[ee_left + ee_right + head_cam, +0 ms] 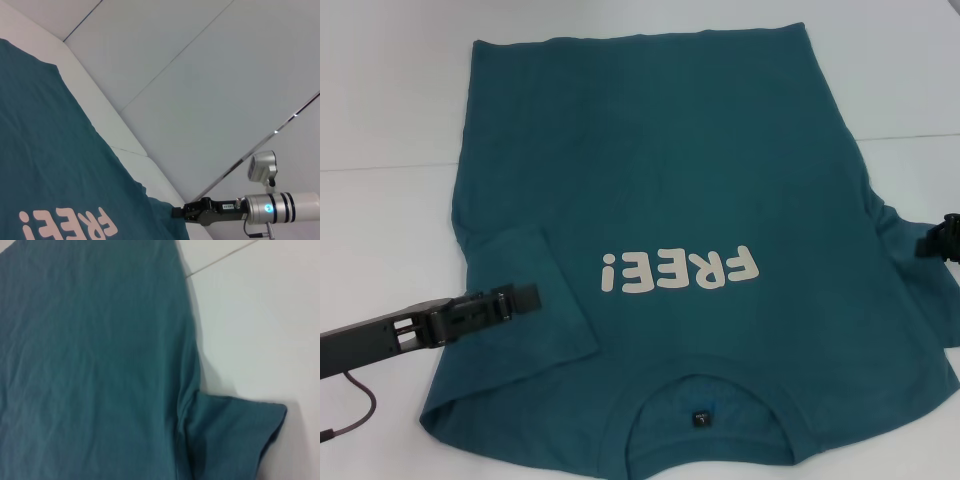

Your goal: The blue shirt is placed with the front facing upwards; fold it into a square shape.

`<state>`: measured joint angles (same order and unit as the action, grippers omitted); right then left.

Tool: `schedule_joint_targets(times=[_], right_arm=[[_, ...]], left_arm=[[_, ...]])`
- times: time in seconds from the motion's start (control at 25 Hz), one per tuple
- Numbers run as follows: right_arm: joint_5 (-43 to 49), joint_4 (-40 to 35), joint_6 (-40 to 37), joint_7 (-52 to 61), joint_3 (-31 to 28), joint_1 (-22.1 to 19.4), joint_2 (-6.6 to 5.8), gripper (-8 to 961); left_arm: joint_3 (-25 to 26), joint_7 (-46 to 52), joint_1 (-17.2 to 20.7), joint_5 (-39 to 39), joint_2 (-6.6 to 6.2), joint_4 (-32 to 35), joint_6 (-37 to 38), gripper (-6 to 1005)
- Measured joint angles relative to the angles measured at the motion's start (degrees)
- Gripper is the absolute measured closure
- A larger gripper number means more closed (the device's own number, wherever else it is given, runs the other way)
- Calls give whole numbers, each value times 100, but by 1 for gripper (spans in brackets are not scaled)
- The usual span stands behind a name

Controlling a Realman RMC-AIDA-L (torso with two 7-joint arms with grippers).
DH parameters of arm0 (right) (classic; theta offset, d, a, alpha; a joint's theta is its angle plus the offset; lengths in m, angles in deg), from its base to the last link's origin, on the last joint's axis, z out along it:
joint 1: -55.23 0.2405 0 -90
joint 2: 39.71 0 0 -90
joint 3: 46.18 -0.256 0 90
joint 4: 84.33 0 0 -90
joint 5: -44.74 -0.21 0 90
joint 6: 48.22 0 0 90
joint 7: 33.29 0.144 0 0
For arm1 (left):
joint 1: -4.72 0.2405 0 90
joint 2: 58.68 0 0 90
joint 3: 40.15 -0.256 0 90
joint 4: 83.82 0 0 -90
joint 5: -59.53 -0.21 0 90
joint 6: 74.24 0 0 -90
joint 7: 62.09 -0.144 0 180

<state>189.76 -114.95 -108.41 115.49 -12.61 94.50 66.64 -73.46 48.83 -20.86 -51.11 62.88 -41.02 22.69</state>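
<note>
The left gripper (525, 297) hovers over the blue shirt (670, 200), above its folded-in sleeve, fingers seemingly pressed together. The right gripper (942, 240) sits at the opposite sleeve; I cannot tell its state.

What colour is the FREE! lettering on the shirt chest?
Cream, on the dark teal-blue cotton T-shirt; the FREE! lettering shows best in the head view.

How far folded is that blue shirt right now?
Barely: the blue shirt lies mostly spread, lettering up. Only the sleeve on the robot's left is folded onto the body, under the left end effector.
</note>
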Motion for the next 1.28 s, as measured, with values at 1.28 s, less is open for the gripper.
schedule_joint_targets(times=[1.28], right_arm=[[1000,-627,-364,495,314,757,-235,919]], left_arm=[[136,50,62,8,0,0,22,185]])
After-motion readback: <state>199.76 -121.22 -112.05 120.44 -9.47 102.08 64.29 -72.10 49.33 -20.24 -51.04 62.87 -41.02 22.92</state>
